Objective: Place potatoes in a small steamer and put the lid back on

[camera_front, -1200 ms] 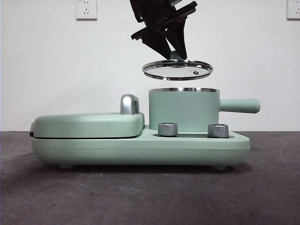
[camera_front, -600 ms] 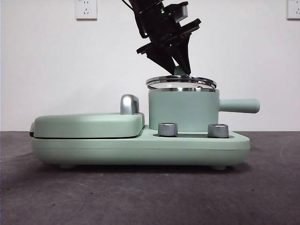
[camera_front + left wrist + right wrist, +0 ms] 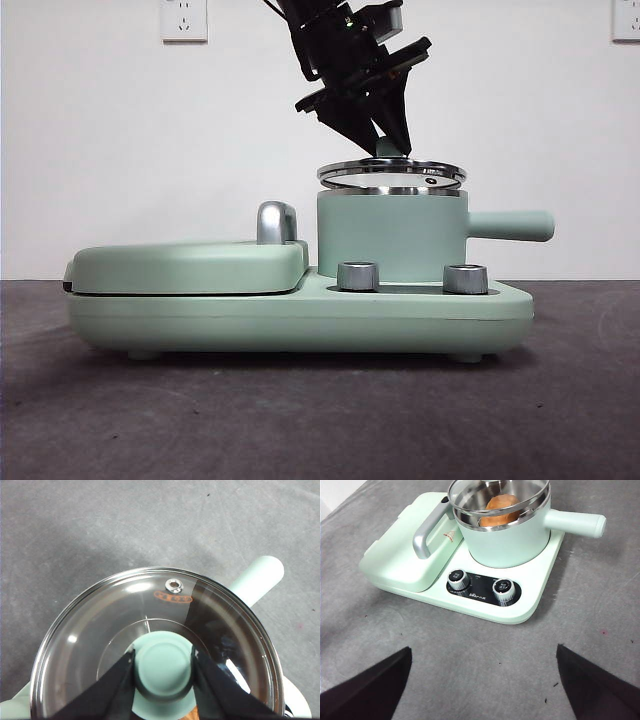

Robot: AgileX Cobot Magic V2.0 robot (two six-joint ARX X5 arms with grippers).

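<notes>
Lid nearly home, potato already in the pot.

My left claw [image 3: 162, 667] is clamped on the mint-green knob [image 3: 388, 147] of the lid [image 3: 392, 173], which hangs just above the steel rim of the small steamer [image 3: 390, 235], slightly tilted and, I judge, not yet seated. The 1 potato [image 3: 502, 505] lies inside the pot, so what is left is lowering the lid flat and letting go. My right claw [image 3: 482, 685] waits well back over the worktop [image 3: 600, 645], its jaws spread apart. Around: the flat griddle cover [image 3: 190, 266] with its chrome handle [image 3: 277, 222] just beside the pot, and 2 dials [image 3: 481, 584] on the base. Nothing blocks the way down.
</notes>
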